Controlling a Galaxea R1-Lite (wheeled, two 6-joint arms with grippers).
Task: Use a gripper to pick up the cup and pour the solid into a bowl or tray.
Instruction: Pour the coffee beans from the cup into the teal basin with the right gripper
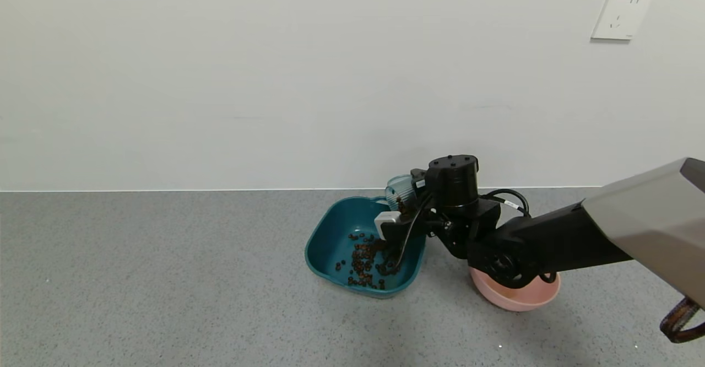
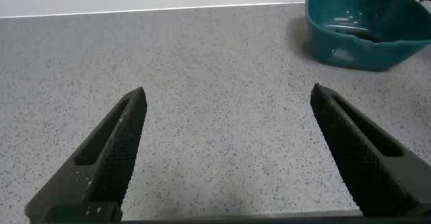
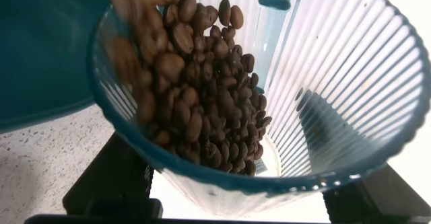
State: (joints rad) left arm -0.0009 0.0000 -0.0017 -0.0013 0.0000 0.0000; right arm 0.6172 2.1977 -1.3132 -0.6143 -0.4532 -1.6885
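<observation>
My right gripper point(image 1: 397, 212) is shut on the ribbed blue-grey cup point(image 1: 400, 189) and holds it tipped on its side over the far right part of the teal square basin point(image 1: 330, 229). Brown beans point(image 1: 366, 259) lie scattered on the basin floor. In the right wrist view the cup point(image 3: 337, 83) fills the frame, with beans point(image 3: 202, 96) sliding along its lower wall toward the rim, and the teal basin point(image 3: 47, 49) behind. My left gripper point(image 2: 229, 116) is open and empty over bare table top, away from the basin point(image 2: 363, 29).
A round pink bowl point(image 1: 515, 295) sits on the speckled grey surface to the right of the basin, partly under my right arm. A white wall runs behind, with a socket point(image 1: 622, 13) at the upper right.
</observation>
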